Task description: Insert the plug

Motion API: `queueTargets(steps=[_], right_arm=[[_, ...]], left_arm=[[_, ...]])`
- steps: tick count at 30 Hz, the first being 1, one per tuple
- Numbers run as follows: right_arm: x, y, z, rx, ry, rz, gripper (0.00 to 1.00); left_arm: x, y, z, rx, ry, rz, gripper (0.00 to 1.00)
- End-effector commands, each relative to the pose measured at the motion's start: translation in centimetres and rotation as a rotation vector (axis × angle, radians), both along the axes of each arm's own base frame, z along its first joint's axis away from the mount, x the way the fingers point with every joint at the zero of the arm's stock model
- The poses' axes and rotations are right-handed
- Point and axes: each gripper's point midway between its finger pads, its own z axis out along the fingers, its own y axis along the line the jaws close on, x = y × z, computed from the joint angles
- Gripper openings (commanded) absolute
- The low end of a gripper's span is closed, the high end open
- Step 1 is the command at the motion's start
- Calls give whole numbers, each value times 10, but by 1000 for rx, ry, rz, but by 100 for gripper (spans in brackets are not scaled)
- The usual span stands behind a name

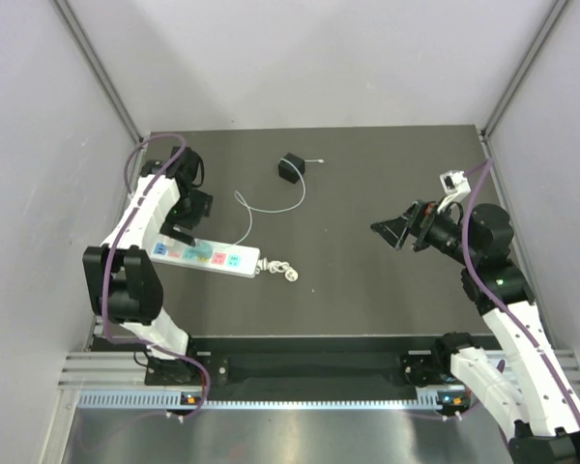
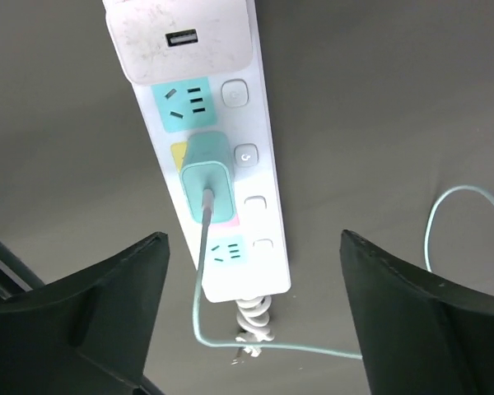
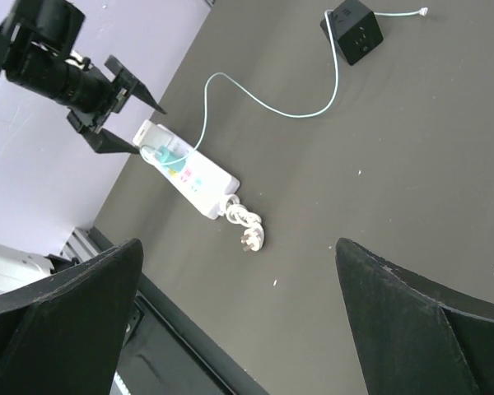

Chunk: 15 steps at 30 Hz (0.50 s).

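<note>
So, your left claw: jaws spread, gripping nothing, right above plug
Your right claw: spread wide, empty
Plug: teal, seated in strip

Plug in power strip, on table's left
</note>
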Motion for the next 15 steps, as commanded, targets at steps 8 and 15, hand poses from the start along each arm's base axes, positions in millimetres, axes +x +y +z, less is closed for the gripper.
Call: queueTargets(steps=[8, 15], right_arm=[[-8, -8, 26, 7, -57, -39, 100], [-18, -23, 5, -83, 4, -91, 100]], left_arm=[[15, -6, 73, 9, -241, -235, 98], [20, 2, 121, 125, -397, -405, 98]])
